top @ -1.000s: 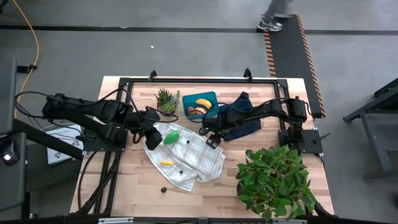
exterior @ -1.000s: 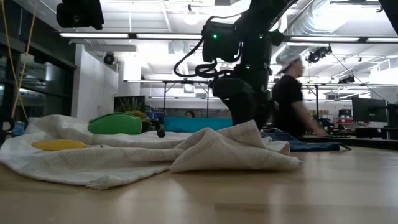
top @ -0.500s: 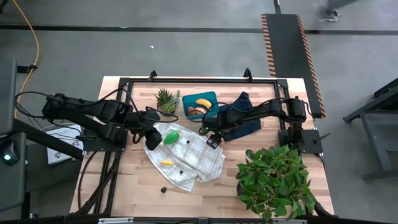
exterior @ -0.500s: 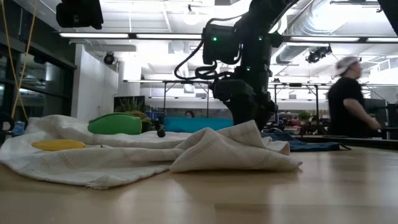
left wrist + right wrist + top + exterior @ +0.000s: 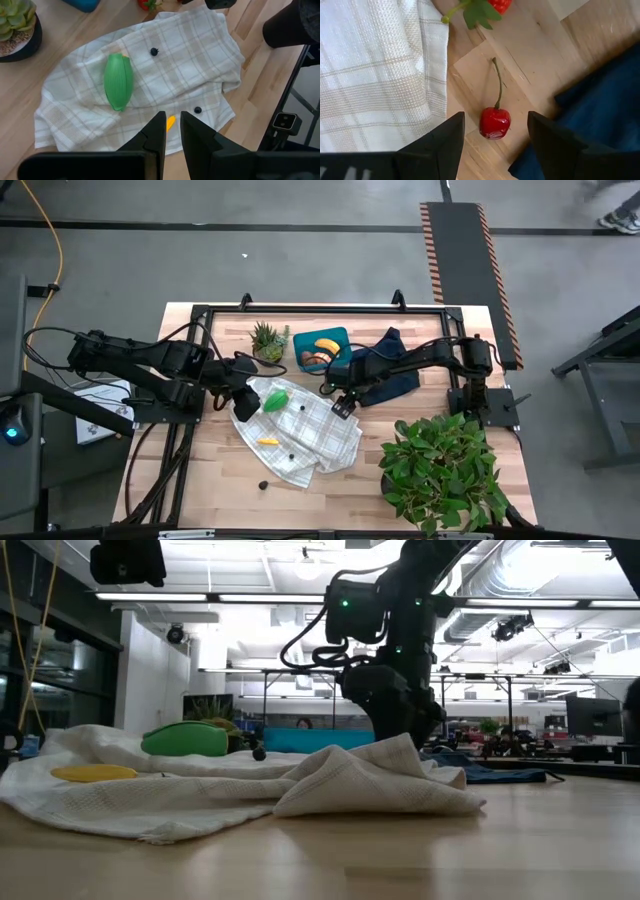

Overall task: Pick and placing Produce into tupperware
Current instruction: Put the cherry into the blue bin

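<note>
Fingers of the right gripper [image 5: 492,132] stand spread with nothing in them, 1 on each side of a red cherry [image 5: 495,122] that lies on the bare wooden surface [image 5: 540,45], its stem pointing away from the tips; the spread looks chosen so the fruit can sit in the gap before any squeeze, and the fingers do not yet touch it. Just outside 1 finger is the edge of the checked cloth [image 5: 375,75], just outside the other the dark navy cloth [image 5: 600,100], so the cherry sits in a narrow strip of wood between them (little room to drift sideways, I judge). Ahead of the tips a strawberry [image 5: 497,5] with green leaves shows partly at the frame edge. From above, this gripper [image 5: 338,397] hangs just beside the teal tupperware [image 5: 340,337], which already holds a banana [image 5: 327,345] and a brown piece [image 5: 316,359], a short carry for the next fruit. The left gripper [image 5: 170,131] waits over the checked cloth with its fingers nearly closed, a slim gap between them and nothing gripped; beyond the tips lie a green ribbed piece [image 5: 119,81], 2 dark berries [image 5: 154,51] [image 5: 198,110], and a yellow piece [image 5: 170,122] partly hidden by the fingers. Another berry [image 5: 263,485] rests off the cloth on the wood, and a small spiky plant [image 5: 266,339] stands beside the container.
</note>
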